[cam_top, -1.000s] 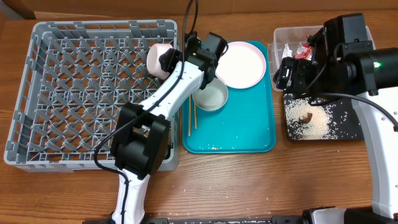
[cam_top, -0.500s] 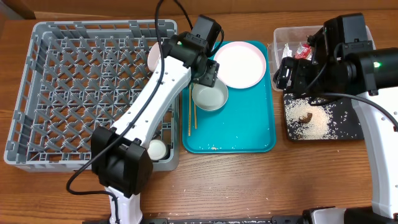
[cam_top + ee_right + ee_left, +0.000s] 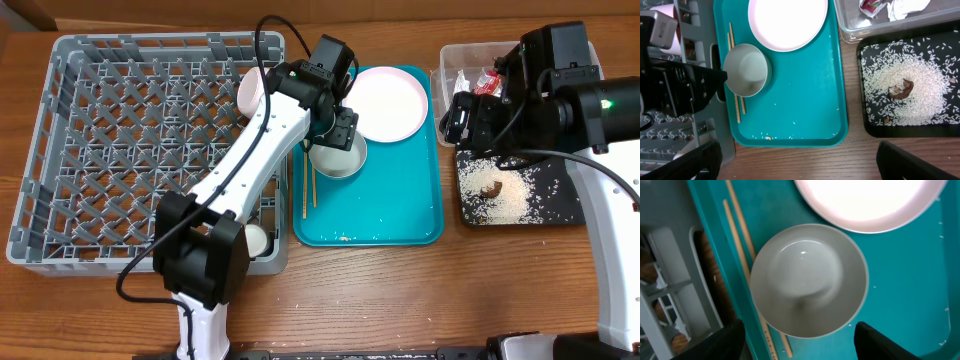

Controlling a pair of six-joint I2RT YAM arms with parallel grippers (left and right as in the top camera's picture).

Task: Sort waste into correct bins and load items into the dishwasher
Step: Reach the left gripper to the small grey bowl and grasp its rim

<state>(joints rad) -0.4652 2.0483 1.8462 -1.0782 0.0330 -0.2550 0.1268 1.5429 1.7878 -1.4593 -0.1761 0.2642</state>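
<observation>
On the smooth teal tray sits a round, glossy bowl.

White arm links, black joint housings, looping black cables, green indicator light

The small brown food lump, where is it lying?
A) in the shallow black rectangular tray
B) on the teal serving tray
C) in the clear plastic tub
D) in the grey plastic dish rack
A: the small brown food lump lies among loose white rice grains in the shallow black rectangular tray.
</observation>
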